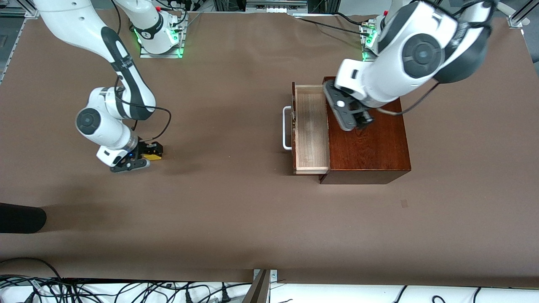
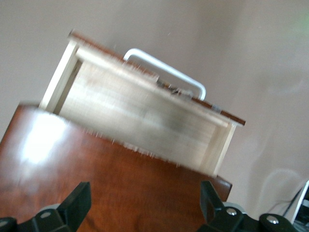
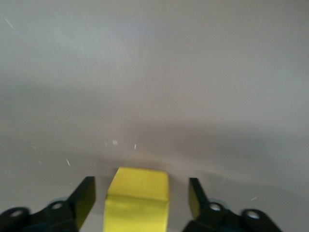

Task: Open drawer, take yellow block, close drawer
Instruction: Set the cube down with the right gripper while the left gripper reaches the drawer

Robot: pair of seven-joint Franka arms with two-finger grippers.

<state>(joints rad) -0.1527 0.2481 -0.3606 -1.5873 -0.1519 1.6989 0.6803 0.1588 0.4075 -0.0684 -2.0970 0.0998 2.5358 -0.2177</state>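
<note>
The drawer (image 1: 310, 128) of the dark reddish-brown wooden box (image 1: 370, 143) stands pulled out, its pale interior bare and its white bar handle (image 1: 287, 128) toward the right arm's end. The drawer also shows in the left wrist view (image 2: 145, 121). My left gripper (image 1: 361, 122) is open and empty over the box's top (image 2: 120, 188), its fingers (image 2: 77, 203) spread wide. The yellow block (image 1: 153, 157) rests on the table toward the right arm's end. My right gripper (image 1: 145, 156) is low at the table and open, with the block (image 3: 137, 200) between its fingers (image 3: 86, 195), gaps on both sides.
The brown table (image 1: 236, 202) spreads wide between the block and the box. A dark object (image 1: 21, 219) lies at the table's edge toward the right arm's end, nearer the front camera. Cables (image 1: 105, 290) run below the table's front edge.
</note>
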